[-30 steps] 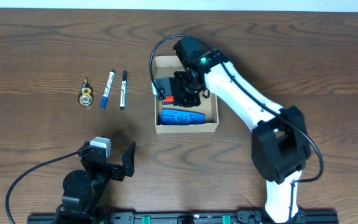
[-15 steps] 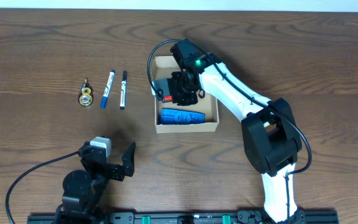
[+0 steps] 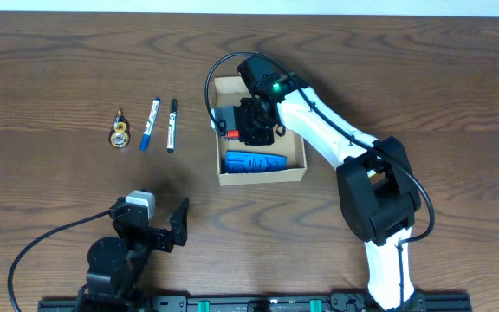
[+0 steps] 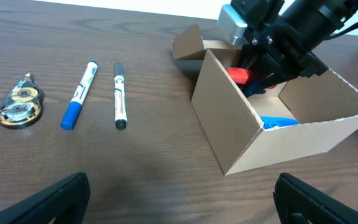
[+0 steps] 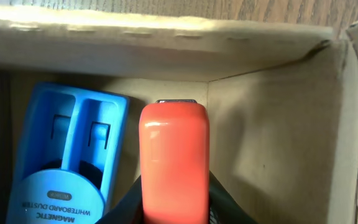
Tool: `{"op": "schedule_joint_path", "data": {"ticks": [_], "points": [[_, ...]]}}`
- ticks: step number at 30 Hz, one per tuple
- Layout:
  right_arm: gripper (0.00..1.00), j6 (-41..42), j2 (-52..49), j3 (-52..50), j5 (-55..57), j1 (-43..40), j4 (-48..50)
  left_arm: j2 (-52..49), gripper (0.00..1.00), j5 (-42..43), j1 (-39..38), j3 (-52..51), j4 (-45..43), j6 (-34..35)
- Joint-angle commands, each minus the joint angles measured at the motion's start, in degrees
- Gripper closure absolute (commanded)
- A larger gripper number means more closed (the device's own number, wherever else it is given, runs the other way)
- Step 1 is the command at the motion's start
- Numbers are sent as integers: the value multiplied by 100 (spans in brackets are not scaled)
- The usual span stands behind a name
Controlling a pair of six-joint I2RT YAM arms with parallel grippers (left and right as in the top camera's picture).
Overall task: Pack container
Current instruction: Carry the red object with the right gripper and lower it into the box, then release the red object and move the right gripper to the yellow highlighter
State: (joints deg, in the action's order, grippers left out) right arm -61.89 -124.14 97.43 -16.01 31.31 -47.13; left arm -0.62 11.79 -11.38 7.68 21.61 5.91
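The container [image 3: 262,178] is an open tan cardboard box at the table's middle, its flap lid folded back at the far left. It also shows in the left wrist view [image 4: 229,124] and the right wrist view [image 5: 272,124]. My right gripper [image 3: 254,121] reaches down into it, shut on a red object [image 5: 174,155] held upright by the box's left wall. The red object shows from overhead [image 3: 230,133] and from the left wrist [image 4: 240,74]. A blue whiteboard duster [image 3: 254,162] lies in the box beside it [image 5: 67,155]. My left gripper [image 3: 158,227] is open and empty near the front edge [image 4: 179,199].
Left of the box lie a black marker [image 3: 171,125], a blue marker [image 3: 150,124] and a small tape dispenser [image 3: 120,131]. They also show in the left wrist view: black marker [image 4: 119,95], blue marker [image 4: 79,94], dispenser [image 4: 18,107].
My right arm's elbow has swung slightly left while its gripper stayed inside the box with the red object. The left arm has not moved.
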Motion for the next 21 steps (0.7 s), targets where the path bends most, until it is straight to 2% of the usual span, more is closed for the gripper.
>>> {"op": "schedule_joint_path", "data": {"ticks": [1,8,16,21], "points": [[72,310,-70,-4,-55,28,-2,37,5,15,-26,-122,0,-79],[61,319,-70,-4,-92,31,-7,37,5,15,-26,-122,0,-81],[60,632,111,9,-92,111,-20,37,5,15,-26,-122,0,-79],[59,984,758,9,-90,136,-52,37,5,15,-26,-122,2,-79]]}}
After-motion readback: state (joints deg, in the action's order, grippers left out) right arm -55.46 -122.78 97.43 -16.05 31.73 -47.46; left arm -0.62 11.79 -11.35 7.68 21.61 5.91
